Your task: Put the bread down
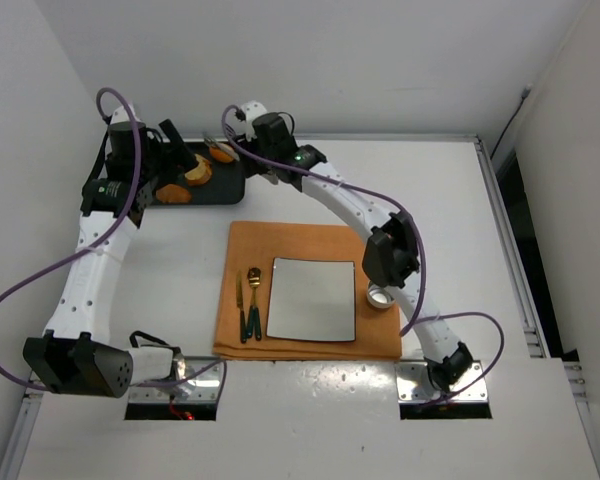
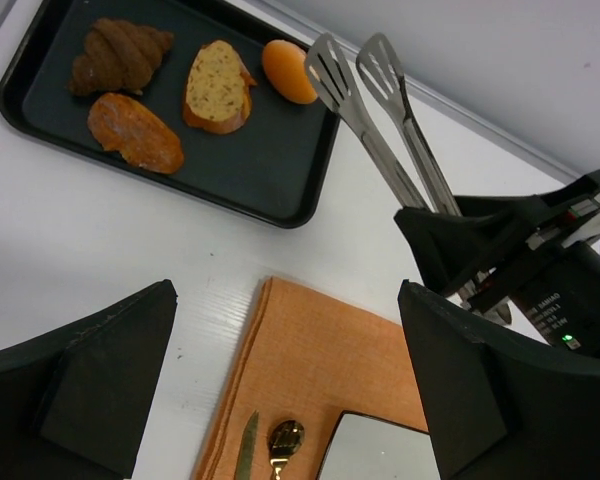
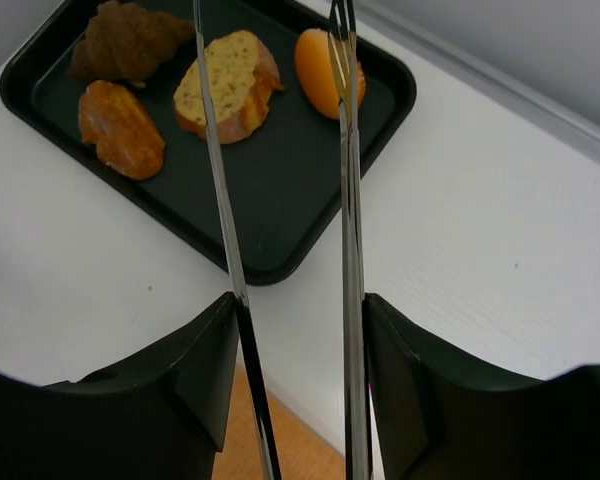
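Observation:
The bread, a smooth golden-orange oval roll, lies in the far right corner of a black tray. It also shows in the left wrist view and the top view. My right gripper is shut on metal tongs. The tongs stand apart, and one arm crosses over the roll. In the left wrist view the tong tips sit just right of the roll. My left gripper is open and empty, above the table near the tray.
The tray also holds a brown croissant, an orange-red piece and a seeded slice. An orange cloth carries a square grey plate, a knife and a spoon. A little metal cup stands on the cloth.

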`<state>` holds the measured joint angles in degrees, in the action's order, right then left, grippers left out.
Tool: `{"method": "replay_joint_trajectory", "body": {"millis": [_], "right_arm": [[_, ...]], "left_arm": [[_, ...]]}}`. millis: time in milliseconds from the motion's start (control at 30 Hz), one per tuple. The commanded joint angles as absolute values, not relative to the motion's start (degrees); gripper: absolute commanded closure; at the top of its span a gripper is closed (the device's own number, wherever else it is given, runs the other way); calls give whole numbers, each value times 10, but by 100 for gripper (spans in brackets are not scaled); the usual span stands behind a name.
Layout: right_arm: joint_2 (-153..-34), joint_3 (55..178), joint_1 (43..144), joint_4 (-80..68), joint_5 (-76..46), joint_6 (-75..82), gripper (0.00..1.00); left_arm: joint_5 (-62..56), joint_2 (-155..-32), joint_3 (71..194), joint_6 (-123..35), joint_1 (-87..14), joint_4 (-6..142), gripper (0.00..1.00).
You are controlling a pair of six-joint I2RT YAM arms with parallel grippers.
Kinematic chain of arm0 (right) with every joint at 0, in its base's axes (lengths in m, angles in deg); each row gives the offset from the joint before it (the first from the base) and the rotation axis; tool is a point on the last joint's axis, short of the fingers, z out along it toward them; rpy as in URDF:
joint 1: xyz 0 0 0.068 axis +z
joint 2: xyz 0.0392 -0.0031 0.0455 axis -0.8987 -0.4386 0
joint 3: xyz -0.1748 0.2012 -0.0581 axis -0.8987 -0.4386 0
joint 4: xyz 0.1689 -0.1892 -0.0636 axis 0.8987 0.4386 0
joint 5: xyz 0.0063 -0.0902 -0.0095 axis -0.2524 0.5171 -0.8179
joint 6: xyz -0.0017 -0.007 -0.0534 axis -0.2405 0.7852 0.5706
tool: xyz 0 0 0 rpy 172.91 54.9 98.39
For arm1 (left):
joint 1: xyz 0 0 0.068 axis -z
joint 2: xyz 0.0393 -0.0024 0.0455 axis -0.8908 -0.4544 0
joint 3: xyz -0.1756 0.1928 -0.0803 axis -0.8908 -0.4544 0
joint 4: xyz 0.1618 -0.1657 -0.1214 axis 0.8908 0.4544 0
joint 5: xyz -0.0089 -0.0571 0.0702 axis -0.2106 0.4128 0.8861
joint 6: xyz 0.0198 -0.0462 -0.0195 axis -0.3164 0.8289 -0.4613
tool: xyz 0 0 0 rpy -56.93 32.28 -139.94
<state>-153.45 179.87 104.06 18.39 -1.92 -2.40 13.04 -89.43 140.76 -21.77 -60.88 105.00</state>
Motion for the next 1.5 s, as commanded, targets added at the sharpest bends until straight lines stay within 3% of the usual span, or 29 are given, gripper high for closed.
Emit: {"method": "replay_joint_trajectory", "body": {"millis": [0,1467], "right_arm": [[-1547,1819,1042,106,25,14,49],[-1669,1844,1048,44,74,53,50]], "left_arm": [[116,-881,1413,-210,-617,1046,0],[111,-920,1392,-216,-627,1035,0]]}}
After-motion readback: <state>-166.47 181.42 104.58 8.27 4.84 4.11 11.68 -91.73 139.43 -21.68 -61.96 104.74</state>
